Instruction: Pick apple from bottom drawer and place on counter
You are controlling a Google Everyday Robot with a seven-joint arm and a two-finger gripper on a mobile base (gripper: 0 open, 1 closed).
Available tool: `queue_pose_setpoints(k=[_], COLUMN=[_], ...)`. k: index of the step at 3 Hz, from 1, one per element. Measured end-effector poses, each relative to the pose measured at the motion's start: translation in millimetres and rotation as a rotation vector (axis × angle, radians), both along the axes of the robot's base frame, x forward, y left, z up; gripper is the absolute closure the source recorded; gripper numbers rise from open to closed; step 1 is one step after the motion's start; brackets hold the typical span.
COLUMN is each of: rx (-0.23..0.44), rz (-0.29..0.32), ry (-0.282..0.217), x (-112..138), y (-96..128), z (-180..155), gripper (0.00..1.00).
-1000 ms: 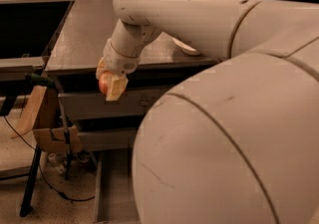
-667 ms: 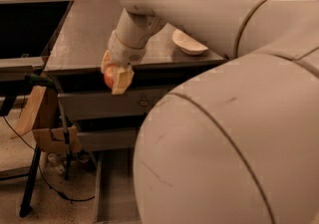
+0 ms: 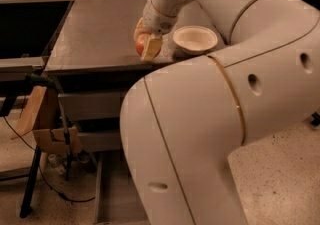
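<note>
The gripper (image 3: 146,44) is clamped on the apple (image 3: 139,45) and holds it low over the front edge of the grey tabletop (image 3: 95,29), near the cream bowl (image 3: 195,39) but apart from it. This position likely lets the apple be set down on bare surface without nudging the bowl.

Two-finger gripper (image 3: 146,49) sits over the front edge of flat grey metal counter (image 3: 95,34), pads clamped on small round reddish-orange apple (image 3: 140,45). Can't tell if apple touches counter. Cream round bowl (image 3: 195,39) on counter just beside gripper, screen-right. White arm (image 3: 200,119) fills foreground below gripper.
</note>
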State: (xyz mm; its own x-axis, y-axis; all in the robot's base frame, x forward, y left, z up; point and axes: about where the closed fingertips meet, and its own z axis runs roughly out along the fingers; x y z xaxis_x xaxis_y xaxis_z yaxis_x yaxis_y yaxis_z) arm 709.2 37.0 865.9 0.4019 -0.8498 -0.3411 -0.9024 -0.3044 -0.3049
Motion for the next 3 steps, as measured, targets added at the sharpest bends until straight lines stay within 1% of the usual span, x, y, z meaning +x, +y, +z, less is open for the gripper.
queue_pose_setpoints(k=[1, 2, 3], rx=[0.146, 0.358, 0.483], rz=[-0.041, -0.060, -0.068], ry=[-0.096, -0.171, -0.168], x=[35.9, 62.2, 80.5], y=[-8.8, -5.8, 4.1], z=[34.8, 63.9, 65.7], gripper=[1.00, 1.00, 1.00])
